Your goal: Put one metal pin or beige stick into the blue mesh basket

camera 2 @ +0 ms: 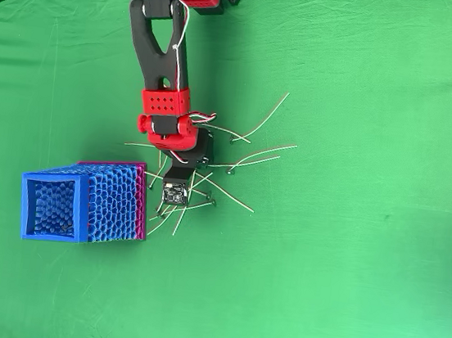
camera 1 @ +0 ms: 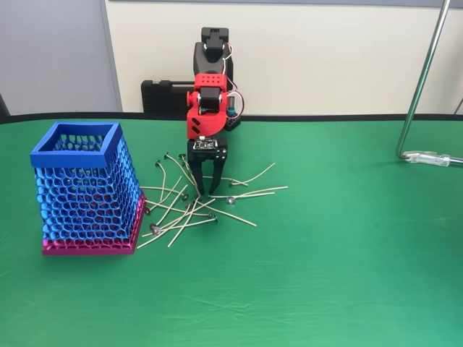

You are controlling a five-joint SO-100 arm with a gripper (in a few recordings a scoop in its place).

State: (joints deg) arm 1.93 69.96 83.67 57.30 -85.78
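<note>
Early stage: my gripper (camera 1: 207, 189) hangs with fingers nearly closed, tips down in the pile of sticks (camera 1: 189, 214) on the desk (camera 1: 347, 275) just right of the basket (camera 1: 85, 189) in the fixed view; none looks gripped or binned, so grasp, carry and drop remain. Green cloth surface; pale wall, metal stand (camera 1: 423, 94) behind.

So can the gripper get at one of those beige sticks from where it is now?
Probably yes: the gripper hangs only slightly open, fingers down, right over the beige sticks, nothing between. The blue mesh basket stands clear to the left.
</note>
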